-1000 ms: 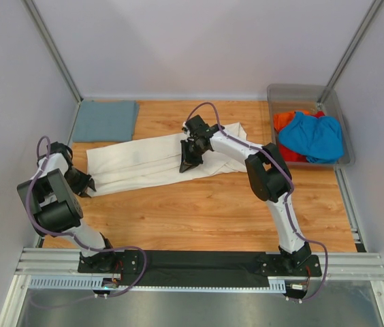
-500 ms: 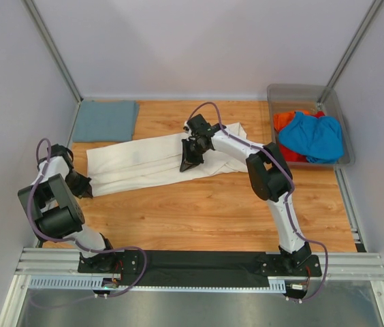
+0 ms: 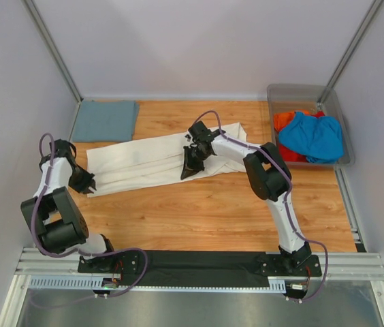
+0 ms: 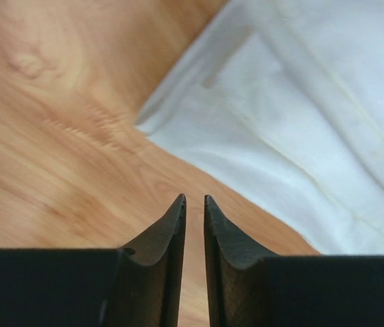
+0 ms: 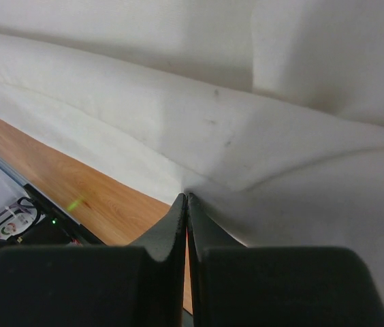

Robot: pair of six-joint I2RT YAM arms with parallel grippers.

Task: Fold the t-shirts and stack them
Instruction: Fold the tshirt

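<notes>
A large cream-white t-shirt (image 3: 144, 160) lies folded into a long band across the wooden table. My right gripper (image 3: 186, 172) sits at its near edge. In the right wrist view this gripper (image 5: 187, 197) is shut, pinching the hem of the cream cloth (image 5: 246, 122), which puckers at the tips. My left gripper (image 3: 86, 182) is by the shirt's left corner. The left wrist view shows it (image 4: 195, 199) open by a narrow slit over bare wood, a little short of the cream corner (image 4: 301, 136), holding nothing. A folded grey-blue t-shirt (image 3: 105, 120) lies at the back left.
A clear grey bin (image 3: 301, 90) at the back right holds a bright blue t-shirt (image 3: 311, 136) and an orange-red one (image 3: 284, 120). White walls close in the left, back and right. Bare wood runs along the near half of the table.
My left arm has raised its gripper slightly while it stays by the shirt's left corner. The right gripper has slid slightly toward the shirt's near edge.
</notes>
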